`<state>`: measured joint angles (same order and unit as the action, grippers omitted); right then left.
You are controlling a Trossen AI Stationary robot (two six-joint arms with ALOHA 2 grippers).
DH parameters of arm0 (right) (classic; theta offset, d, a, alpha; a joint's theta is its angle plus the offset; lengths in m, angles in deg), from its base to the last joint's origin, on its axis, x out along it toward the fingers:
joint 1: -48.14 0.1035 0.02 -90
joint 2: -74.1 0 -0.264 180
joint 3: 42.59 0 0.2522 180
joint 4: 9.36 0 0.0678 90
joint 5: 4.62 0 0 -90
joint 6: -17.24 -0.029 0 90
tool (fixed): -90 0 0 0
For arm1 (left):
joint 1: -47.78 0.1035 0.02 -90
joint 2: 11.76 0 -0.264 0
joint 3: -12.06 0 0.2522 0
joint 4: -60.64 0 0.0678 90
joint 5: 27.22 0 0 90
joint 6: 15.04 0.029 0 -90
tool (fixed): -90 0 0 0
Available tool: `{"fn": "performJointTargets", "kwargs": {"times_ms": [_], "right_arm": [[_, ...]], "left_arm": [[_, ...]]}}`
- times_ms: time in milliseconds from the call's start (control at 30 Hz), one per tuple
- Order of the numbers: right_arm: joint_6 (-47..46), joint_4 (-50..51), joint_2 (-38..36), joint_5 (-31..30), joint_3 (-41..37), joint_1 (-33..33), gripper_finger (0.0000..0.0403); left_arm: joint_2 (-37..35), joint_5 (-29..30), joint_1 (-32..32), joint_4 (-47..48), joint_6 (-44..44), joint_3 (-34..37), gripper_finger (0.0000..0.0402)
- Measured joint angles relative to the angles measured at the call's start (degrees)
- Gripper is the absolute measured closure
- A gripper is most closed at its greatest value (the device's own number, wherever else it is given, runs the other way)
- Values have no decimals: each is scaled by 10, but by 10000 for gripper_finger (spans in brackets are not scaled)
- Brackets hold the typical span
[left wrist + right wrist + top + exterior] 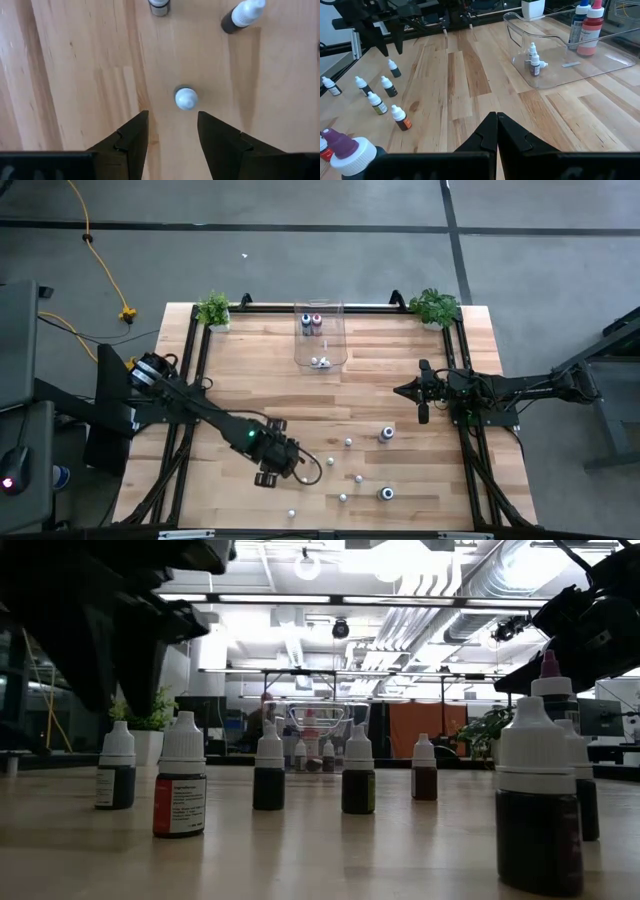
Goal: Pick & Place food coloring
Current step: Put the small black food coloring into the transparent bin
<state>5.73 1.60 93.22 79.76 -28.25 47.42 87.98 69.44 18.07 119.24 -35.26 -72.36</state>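
1. Small food coloring bottles (376, 101): white dropper caps, dark bodies, standing upright and loosely scattered on the bare wood at the near half of my table.
2. One small bottle (186, 98): upright, seen cap-on from above, just ahead of my left fingertips, untouched.
3. Larger bottles (386, 434): two, wider white caps, upright among the scattered ones, well apart.
4. Binned bottles: two tall ones (589, 30), blue and red, upright at the far end; a few small ones (534, 61) clustered at the near end.

Overhead, table-level and two wrist cameras all share the wooden table (250, 370) with its small bottles (181, 790).
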Motion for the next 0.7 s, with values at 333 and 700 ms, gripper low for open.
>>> {"fn": "performJointTargets", "kwargs": {"times_ms": [333,700], "right_arm": [[0,0,0,0,0,0,402],[0,0,0,0,0,0,402]], "left_arm": [[6,-36,12,-11,131,0,238],[6,-32,12,-75,174,36,238]]}}
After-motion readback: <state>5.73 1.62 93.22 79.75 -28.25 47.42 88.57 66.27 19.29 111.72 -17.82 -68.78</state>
